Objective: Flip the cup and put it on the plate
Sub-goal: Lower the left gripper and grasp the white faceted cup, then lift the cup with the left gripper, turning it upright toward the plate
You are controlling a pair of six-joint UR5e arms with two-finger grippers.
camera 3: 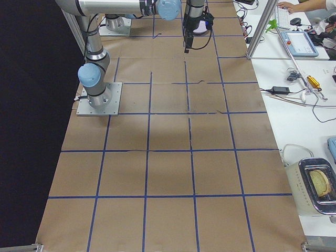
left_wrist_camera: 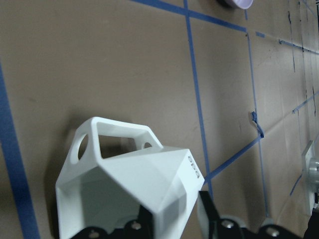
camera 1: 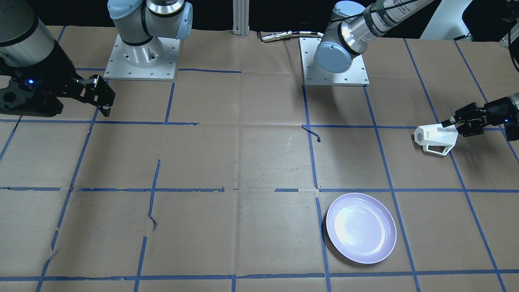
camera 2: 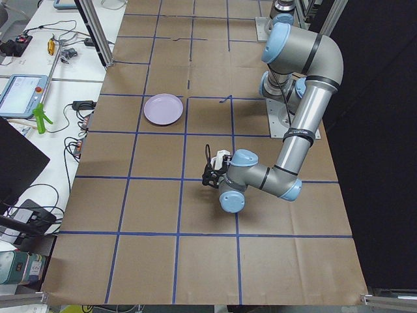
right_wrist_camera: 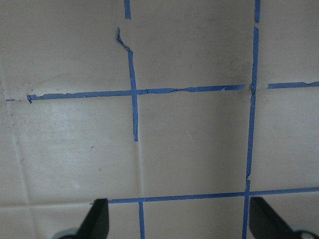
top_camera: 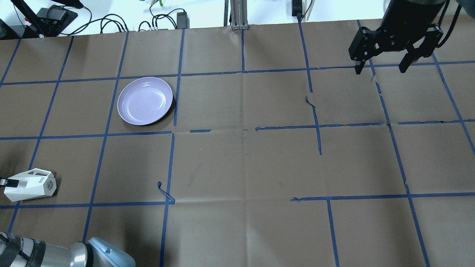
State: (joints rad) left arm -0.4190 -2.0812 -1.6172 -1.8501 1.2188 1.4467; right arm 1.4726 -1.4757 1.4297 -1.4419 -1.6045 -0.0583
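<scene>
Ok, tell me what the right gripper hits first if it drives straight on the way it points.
Only the brown paper-covered table with blue tape lines. The right gripper points down at it, fingers open; the wrist view shows nothing in between.

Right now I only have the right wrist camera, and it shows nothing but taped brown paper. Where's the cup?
Observer: The left hand has it. The cup is on its side at the table's left end, gripped by the wall at its rim.
Operator: Okay, and the plate, is anything on it?
Observer: The plate is empty. It sits in the left half of the table, farther from the robot than the cup.
</scene>
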